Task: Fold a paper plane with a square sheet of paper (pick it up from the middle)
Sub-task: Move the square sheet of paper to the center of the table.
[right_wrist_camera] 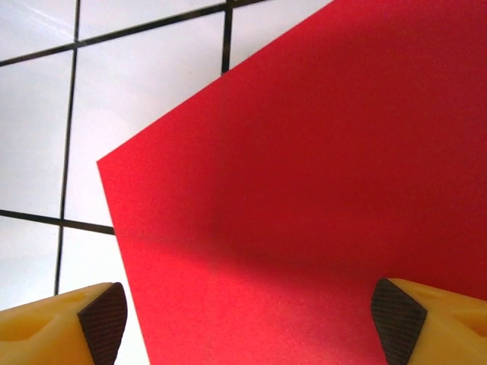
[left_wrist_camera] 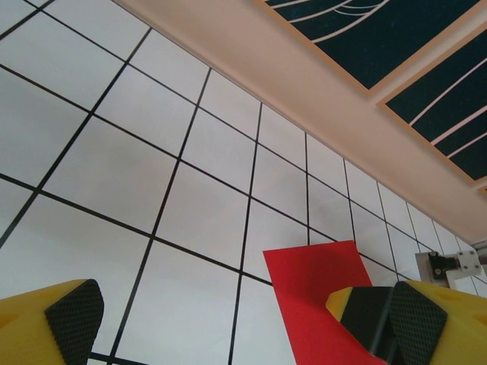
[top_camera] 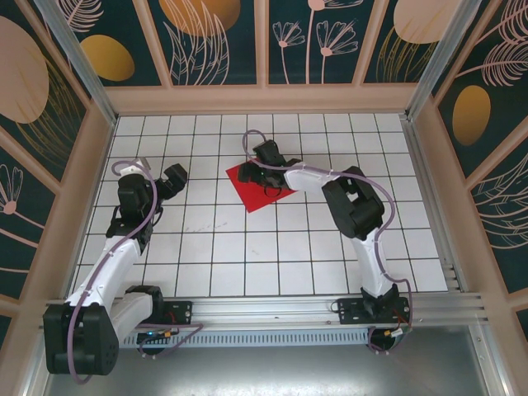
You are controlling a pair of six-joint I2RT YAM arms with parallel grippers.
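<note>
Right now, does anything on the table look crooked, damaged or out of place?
Only the red paper: it lies flat but turned at an angle to the grid lines of the table. I see no tear or crease on it. The right gripper, jaws open, is over it.

**White Grid, Painted Walls**

The tabletop was white, ruled by black lines into square cells. Pale wooden framing edged it and held dark teal wall panels painted with gold discs and pale flowers. An aluminium rail ran along the near edge.
</note>
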